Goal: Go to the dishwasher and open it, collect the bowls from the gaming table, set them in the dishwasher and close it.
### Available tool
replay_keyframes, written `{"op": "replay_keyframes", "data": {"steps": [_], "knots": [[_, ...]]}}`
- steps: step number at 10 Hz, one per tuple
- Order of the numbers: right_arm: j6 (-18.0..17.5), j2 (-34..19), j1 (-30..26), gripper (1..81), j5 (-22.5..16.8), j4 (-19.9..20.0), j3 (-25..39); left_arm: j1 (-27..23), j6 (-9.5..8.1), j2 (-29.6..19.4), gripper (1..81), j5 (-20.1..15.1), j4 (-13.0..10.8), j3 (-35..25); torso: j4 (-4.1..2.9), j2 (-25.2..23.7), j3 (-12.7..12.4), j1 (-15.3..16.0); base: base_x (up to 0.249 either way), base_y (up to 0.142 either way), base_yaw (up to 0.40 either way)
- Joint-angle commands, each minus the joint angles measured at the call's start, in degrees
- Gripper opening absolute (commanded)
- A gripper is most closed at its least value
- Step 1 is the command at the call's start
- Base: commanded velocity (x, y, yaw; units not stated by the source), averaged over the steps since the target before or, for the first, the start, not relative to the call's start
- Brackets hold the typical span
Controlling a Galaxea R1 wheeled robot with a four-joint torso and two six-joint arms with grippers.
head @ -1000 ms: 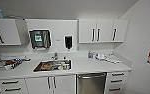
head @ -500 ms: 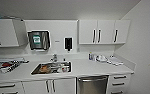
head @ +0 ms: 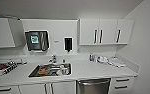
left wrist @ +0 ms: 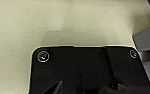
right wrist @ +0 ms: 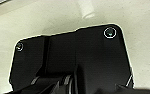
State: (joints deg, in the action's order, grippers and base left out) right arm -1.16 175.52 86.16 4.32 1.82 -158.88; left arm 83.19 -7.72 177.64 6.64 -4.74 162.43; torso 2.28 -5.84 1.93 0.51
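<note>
White kitchen worktop [head: 96, 70] runs wall to wall; the dishwasher [head: 93, 86] sits closed under its front edge, just beside the sink [head: 51, 70] full of dishes. Wall cabinets [head: 104, 31] hang above. Whether either gripper is clenched or released cannot be told.

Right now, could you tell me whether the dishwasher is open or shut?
Shut: the dishwasher shows its steel front panel flush under the counter, with no racks visible.
</note>
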Motion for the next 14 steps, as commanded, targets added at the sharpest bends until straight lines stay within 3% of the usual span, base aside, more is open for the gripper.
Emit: {"op": "replay_keyframes", "data": {"steps": [1, 14], "knots": [[0.19, -0.14, -3.67, 81.1, -2.65, 0.03, 0.16, -3.95, -0.19, 0.09, 81.1, -2.07, 0.0, 0.08, 0.0, 0.0, 0.0, 0.0, 0.146, 0.0, 0.0], [0.19, -0.23, -3.76, 81.1, -2.65, 0.12, -0.1, -4.03, -0.19, 0.17, 81.1, -2.16, 0.0, 0.08, 0.0, 0.0, 0.0, 0.0, 0.14, 0.0, 0.0]]}}
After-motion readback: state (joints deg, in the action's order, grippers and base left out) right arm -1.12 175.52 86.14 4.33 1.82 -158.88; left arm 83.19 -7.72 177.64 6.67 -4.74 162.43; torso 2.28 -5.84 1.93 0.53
